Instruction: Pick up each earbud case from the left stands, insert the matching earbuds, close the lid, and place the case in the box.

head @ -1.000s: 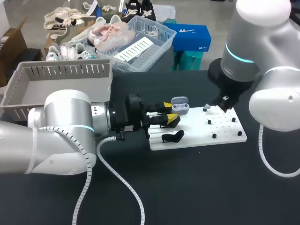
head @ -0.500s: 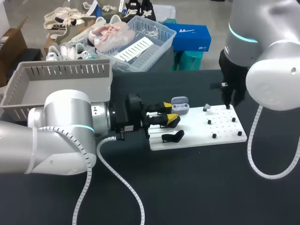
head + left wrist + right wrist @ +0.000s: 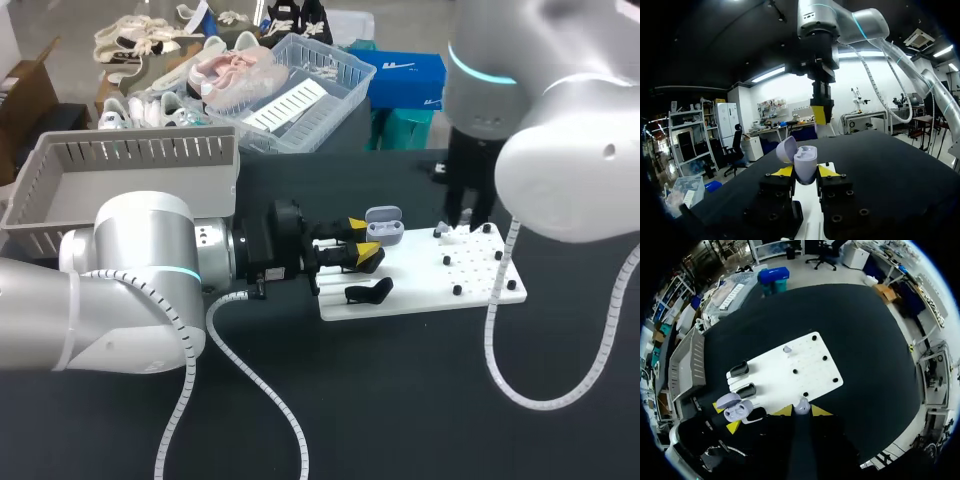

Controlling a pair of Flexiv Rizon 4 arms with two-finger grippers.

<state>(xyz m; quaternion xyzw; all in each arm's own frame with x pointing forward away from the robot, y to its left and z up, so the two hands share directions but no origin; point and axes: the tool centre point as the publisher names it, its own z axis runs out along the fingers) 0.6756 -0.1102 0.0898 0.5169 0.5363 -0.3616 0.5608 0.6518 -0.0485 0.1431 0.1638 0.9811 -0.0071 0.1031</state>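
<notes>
Left hand [image 3: 805,171] grips the open case [image 3: 804,159] near the board's [image 3: 420,290] left edge — right hand [image 3: 801,411] pinches an earbud [image 3: 801,404] above its far edge, dark surface [image 3: 400,400] all round.

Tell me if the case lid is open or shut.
Open: the lid stands tilted back off the case, held in the left gripper.

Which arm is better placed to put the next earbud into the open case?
Probably the right. The right gripper already pinches a lavender earbud near the white board. The left gripper is occupied, shut on the open case.
</notes>
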